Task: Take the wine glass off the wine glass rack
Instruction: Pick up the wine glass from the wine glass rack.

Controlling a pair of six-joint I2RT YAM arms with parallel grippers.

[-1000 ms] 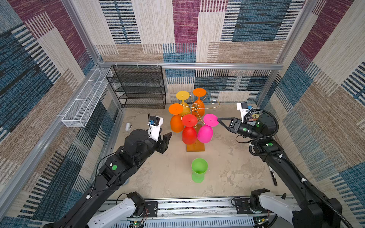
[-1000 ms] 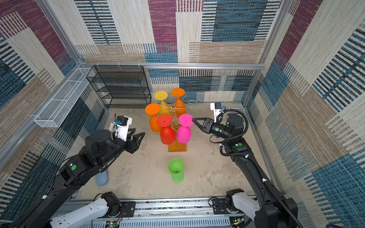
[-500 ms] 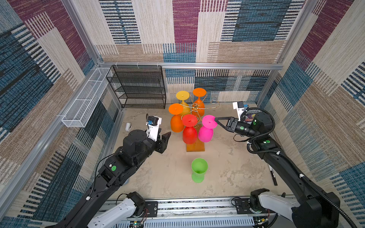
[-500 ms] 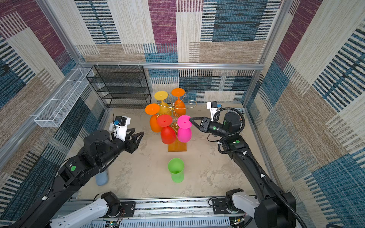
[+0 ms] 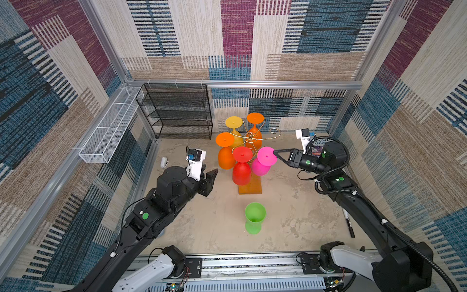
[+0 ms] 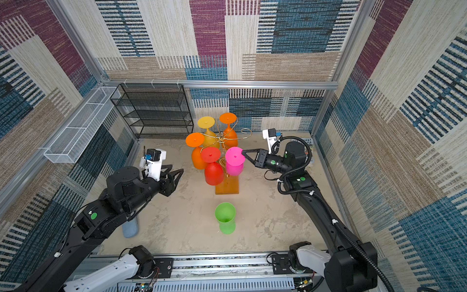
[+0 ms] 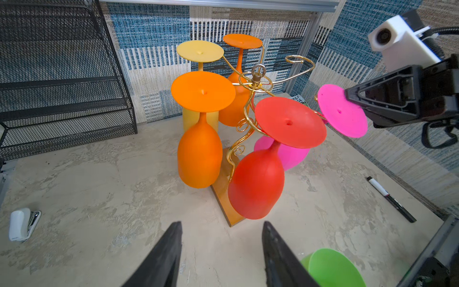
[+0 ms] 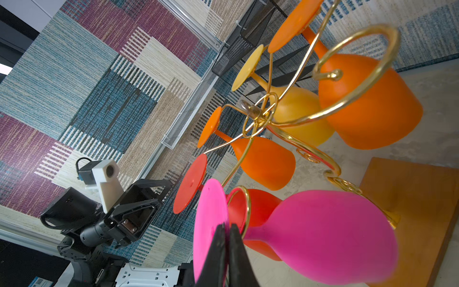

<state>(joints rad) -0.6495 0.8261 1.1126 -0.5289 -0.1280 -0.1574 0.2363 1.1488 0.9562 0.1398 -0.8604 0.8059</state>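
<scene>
The gold wire wine glass rack (image 5: pixel 249 137) stands on its orange-brown wooden base (image 6: pixel 227 188) mid-table. Upside down from its arms hang yellow, orange, red and pink glasses. My right gripper (image 5: pixel 275 153) is shut on the rim of the pink wine glass's (image 5: pixel 261 166) round foot; in the right wrist view the fingertips (image 8: pixel 219 233) pinch that disc (image 8: pixel 210 218) beside a gold hook. My left gripper (image 6: pixel 177 169) hovers open left of the rack, nothing between its fingers (image 7: pixel 173 238). A green glass (image 5: pixel 254 217) stands upright in front of the rack.
A black mesh shelf unit (image 5: pixel 177 111) stands at the back left, with a white wire basket (image 5: pixel 108 126) on the left wall. A white stapler (image 7: pixel 22 223) lies left, a black marker (image 5: pixel 348 223) right, and a blue object (image 6: pixel 130 227) under my left arm.
My right gripper has slid in toward the rack and shut on the pink glass's foot. The left arm has shifted only slightly.
</scene>
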